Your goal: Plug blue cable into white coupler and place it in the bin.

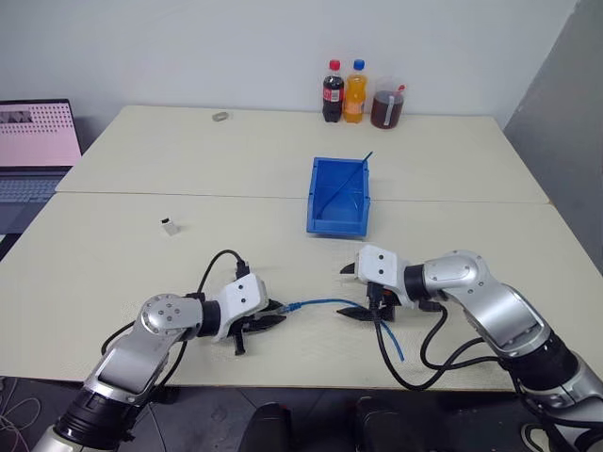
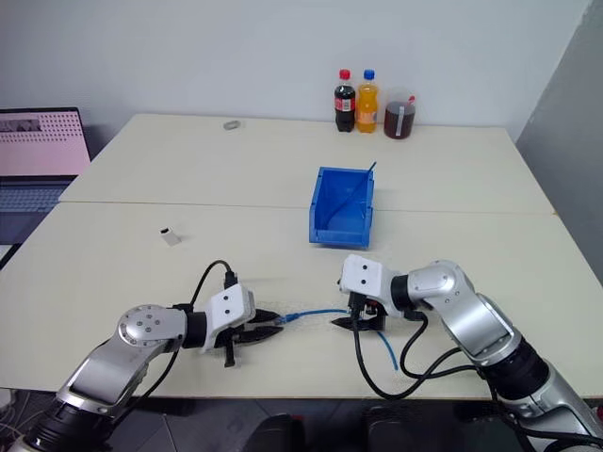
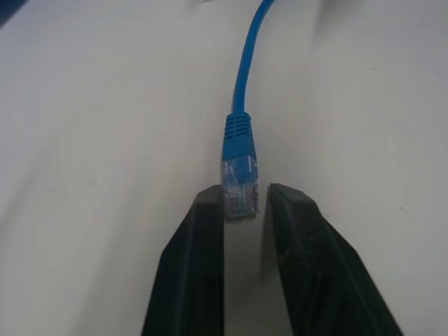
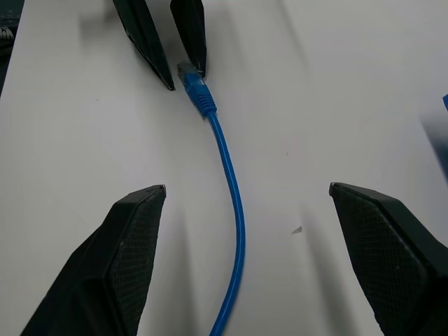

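— Two tables (image 1: 188,179), pushed together at a straight seam, both matt cream and smooth. Which things lie on them?

— A thin, glossy light-blue cable (image 4: 231,189) curves flat on the near table, a ribbed boot and a clear plastic plug at its end. The left gripper (image 3: 243,210) has its black, wedge-shaped fingers (image 3: 192,273) closing on that clear plug.

— And the right gripper?

— The right gripper (image 4: 245,203) hangs over the cable's middle, its two broad fingers (image 4: 126,259) with a fine cross-hatched texture spread wide, the cable running between them untouched. Beyond it the cable's other end trails toward the table's near edge.

— The coupler and bin?

— The white coupler (image 1: 170,226), a tiny boxy block, stands alone well to the left, apart from both arms. The bin (image 1: 320,202), bright-blue rigid plastic, rectangular with a lowered front lip, sits over the seam; a thin dark-blue strand (image 1: 356,169) leans across it.

— The room?

— Plain pale wall behind. At the far edge stand three drinks (image 1: 356,94): a dark cola bottle, an orange one, a squat container of brown liquid. A small grey ring (image 1: 220,117) lies nearby. An open laptop (image 1: 33,155) shows a pink screen at the left.
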